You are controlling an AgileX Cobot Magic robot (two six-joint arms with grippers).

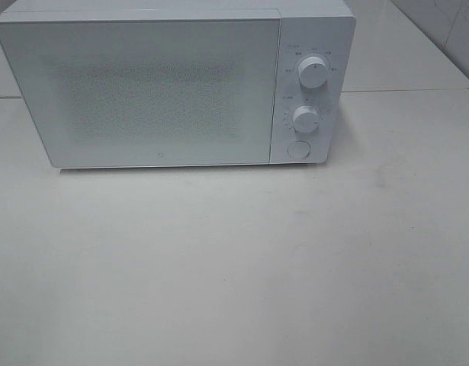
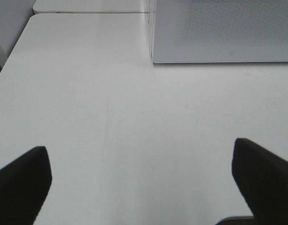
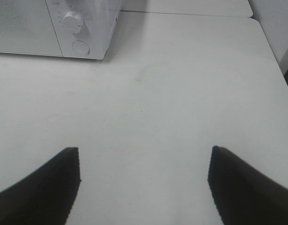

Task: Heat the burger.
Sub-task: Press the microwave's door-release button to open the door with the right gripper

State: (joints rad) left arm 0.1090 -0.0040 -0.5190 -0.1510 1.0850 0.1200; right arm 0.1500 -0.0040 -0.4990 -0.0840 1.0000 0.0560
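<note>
The burger is out of view in every frame. A white microwave (image 1: 165, 84) stands at the back of the white table with its door shut; its two knobs (image 1: 313, 73) and a round button (image 1: 298, 149) sit on its right panel. My left gripper (image 2: 141, 183) hangs open over bare table, short of the microwave's left front corner (image 2: 153, 60). My right gripper (image 3: 144, 180) is open too, over bare table in front of the microwave's control panel (image 3: 80, 28). Neither arm shows in the high view.
The table (image 1: 234, 267) is white and runs up to a second tabletop (image 1: 402, 46) behind the microwave. The table's left edge (image 2: 12, 61) and right edge (image 3: 270, 51) show in the wrist views.
</note>
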